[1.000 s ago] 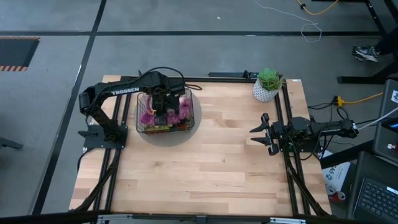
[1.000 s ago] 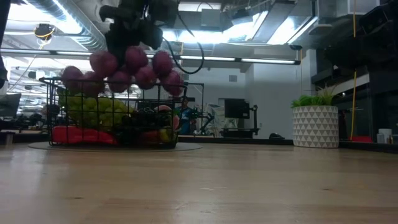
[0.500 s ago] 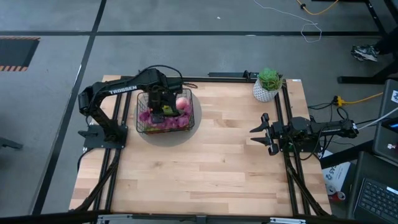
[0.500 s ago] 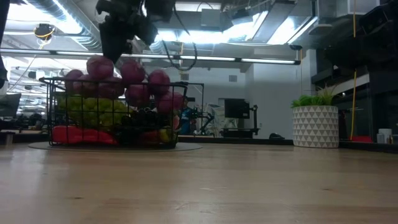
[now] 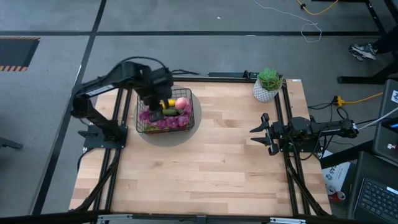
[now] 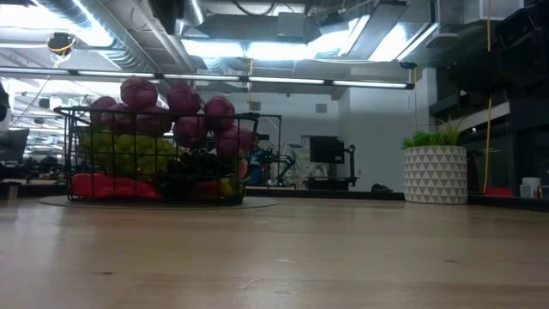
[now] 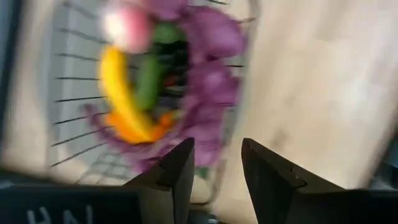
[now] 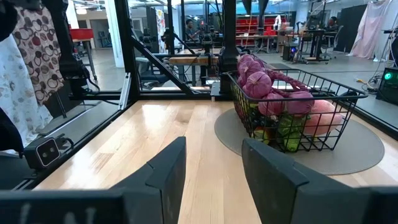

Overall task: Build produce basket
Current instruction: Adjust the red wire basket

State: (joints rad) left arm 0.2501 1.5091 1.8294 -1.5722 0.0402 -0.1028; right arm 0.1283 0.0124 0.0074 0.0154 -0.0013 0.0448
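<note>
The black wire basket (image 5: 142,112) stands on a grey round mat at the table's far left, filled with produce. A purple string of bulbs (image 6: 176,107) lies on top of it, draped along the basket's near and right sides (image 5: 163,122). Beside it lie a pink peach (image 5: 181,102), a yellow banana (image 7: 115,87) and a cucumber (image 7: 148,81). Green grapes (image 6: 129,150) and red chillies (image 6: 107,186) lie lower down. My left gripper (image 7: 217,158) hangs open and empty high above the basket (image 5: 153,102). My right gripper (image 5: 254,135) waits open and level at the table's right edge.
A white pot with a green plant (image 5: 267,84) stands at the far right corner. The grey mat (image 5: 166,135) reaches a little past the basket. Bare wooden tabletop (image 5: 205,168) spreads over the middle and the near half.
My left gripper has let go of the purple string of bulbs, which dropped from above the rim onto the produce and now lies still. The gripper has risen well above the basket, out of the low view.
</note>
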